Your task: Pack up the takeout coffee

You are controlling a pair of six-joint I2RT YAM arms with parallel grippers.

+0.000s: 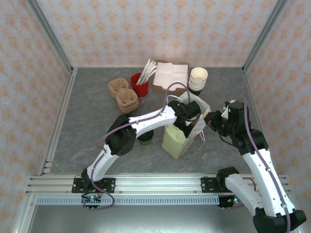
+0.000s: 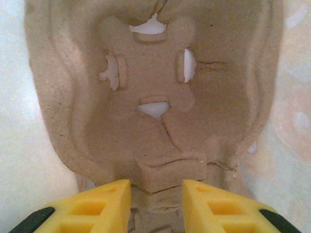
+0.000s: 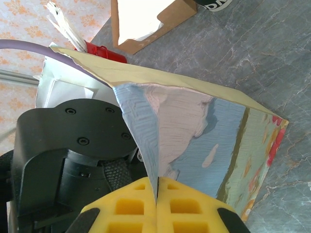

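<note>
The takeout coffee (image 1: 145,140), a small dark cup, stands on the table, half hidden under my left forearm. The paper bag (image 1: 181,140) stands upright beside it. My left gripper (image 2: 156,194) reaches down into the bag's mouth and is shut on the middle ridge of a brown pulp cup carrier (image 2: 155,97), which sits inside the pale bag walls. To the right, my right gripper (image 3: 157,187) is shut on the bag's upper edge (image 3: 146,141) and holds the mouth open; in the top view it (image 1: 210,120) sits at the bag's right rim.
At the back stand a stack of cream-lined cups (image 1: 198,80), a brown box of napkins (image 1: 170,75), a red cup of utensils (image 1: 140,86) and more pulp carriers (image 1: 124,95). Walls enclose the table on three sides.
</note>
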